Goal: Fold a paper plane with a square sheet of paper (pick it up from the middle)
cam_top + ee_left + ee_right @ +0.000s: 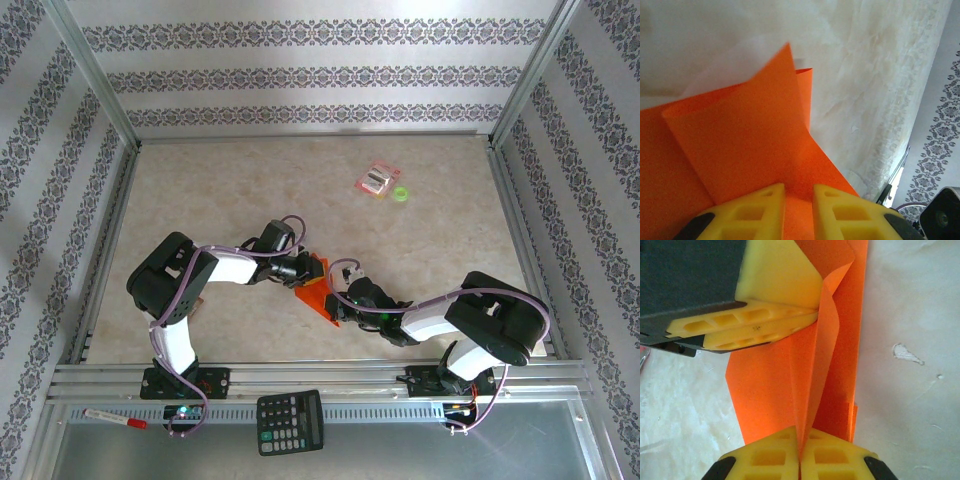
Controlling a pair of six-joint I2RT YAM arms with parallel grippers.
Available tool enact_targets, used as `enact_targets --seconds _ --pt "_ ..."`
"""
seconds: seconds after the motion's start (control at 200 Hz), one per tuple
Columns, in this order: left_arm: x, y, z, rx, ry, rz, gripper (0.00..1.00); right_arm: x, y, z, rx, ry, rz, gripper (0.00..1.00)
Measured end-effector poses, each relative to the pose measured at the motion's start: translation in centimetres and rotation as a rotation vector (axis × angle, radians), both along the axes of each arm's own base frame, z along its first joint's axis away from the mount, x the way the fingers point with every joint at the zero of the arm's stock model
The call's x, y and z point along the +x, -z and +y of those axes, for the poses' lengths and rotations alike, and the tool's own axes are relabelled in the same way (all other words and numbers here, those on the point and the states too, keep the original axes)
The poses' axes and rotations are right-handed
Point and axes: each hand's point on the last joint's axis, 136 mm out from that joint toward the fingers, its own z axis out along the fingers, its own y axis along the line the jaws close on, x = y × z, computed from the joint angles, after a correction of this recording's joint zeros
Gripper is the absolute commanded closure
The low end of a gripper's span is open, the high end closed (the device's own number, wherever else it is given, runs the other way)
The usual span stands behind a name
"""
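The orange sheet of paper (320, 293) is partly folded into a narrow shape with raised flaps and lies between my two grippers near the table's front middle. My right gripper (345, 300) is at its near right end. In the right wrist view that gripper (799, 437) is shut on an upright ridge of the paper (765, 385). My left gripper (308, 268) is at the paper's far left end. Its jaws (798, 192) stand a narrow gap apart with the paper (750, 140) showing between them. Its fingers (765, 325) touch a flap's fold.
A small pink-red packet (378, 180) and a green ring (401, 194) lie at the back right of the table (220, 180). A black calculator (290, 421) and a red-and-white pen (115, 418) rest on the metal ledge in front of the arm bases.
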Motion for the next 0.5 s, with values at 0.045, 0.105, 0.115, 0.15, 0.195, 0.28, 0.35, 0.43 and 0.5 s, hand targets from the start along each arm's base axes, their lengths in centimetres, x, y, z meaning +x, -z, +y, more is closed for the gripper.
enact_targets --seconds 0.045,0.105,0.115,0.15,0.195,0.28,0.35,0.43,0.5 --pt "-0.02 0.09 0.12 0.000 0.000 -0.002 0.79 -0.01 -0.02 0.00 -0.001 0.000 0.001 0.90" --pt "-0.07 0.10 0.13 -0.004 0.003 -0.008 0.79 0.01 -0.17 0.06 0.001 -0.001 0.001 0.88" --pt "-0.07 0.09 0.12 -0.005 0.003 -0.009 0.78 0.02 -0.19 0.06 0.002 0.000 0.001 0.87" --pt "-0.07 0.10 0.13 -0.007 0.004 -0.011 0.78 -0.01 -0.29 0.13 0.002 -0.003 0.003 0.86" --pt "-0.09 0.08 0.11 -0.011 0.005 -0.016 0.78 -0.04 -0.38 0.20 0.003 -0.006 0.007 0.84" --pt "-0.07 0.04 0.18 -0.020 0.005 -0.021 0.78 -0.13 -0.55 0.30 -0.001 -0.012 0.015 0.80" --pt "-0.13 0.02 0.17 -0.026 0.007 -0.025 0.79 -0.24 -0.67 0.35 -0.007 -0.019 0.021 0.78" --pt "-0.12 -0.01 0.18 -0.030 0.008 -0.029 0.78 -0.53 -0.79 0.23 -0.012 -0.028 0.035 0.75" --pt "-0.12 -0.02 0.19 -0.033 0.008 -0.032 0.78 -0.84 -0.87 -0.09 -0.018 -0.035 0.054 0.74"
